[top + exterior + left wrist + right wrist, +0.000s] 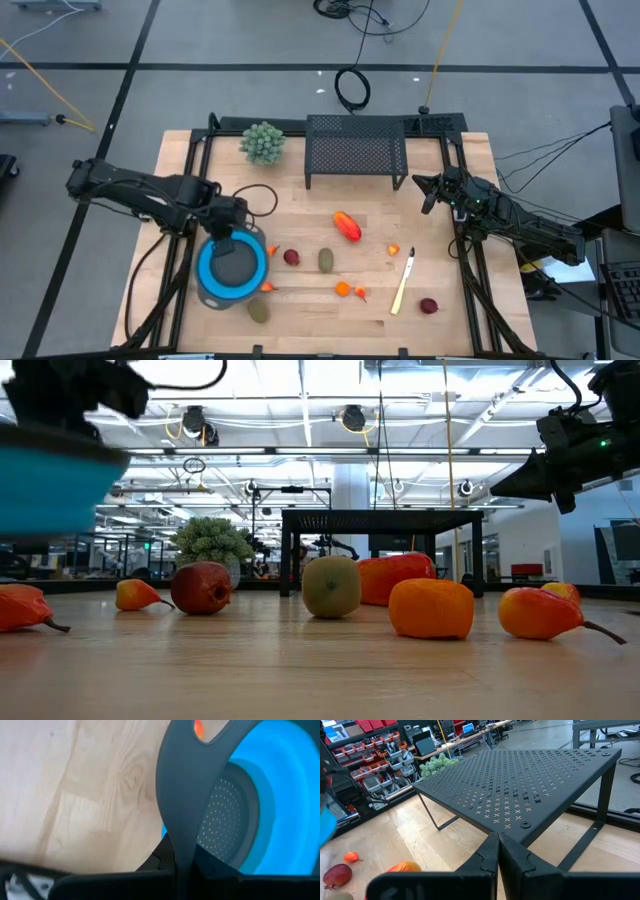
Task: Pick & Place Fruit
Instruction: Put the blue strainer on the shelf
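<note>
Left gripper (235, 238): clamped on blue colander (232, 268) rim. Right gripper (432, 190): shut, empty, beside mesh rack (356, 150). Fruit: loose mid-table, red-orange piece (347, 226) central. You lift level, avoiding nearby pieces.

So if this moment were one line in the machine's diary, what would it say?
left end effector: shut on blue bowl rim | right end effector: shut, empty, beside black rack | fruit: on table

Scattered fruit (347, 227) mid-table, mesh rack (356, 149) blocking rear
</note>
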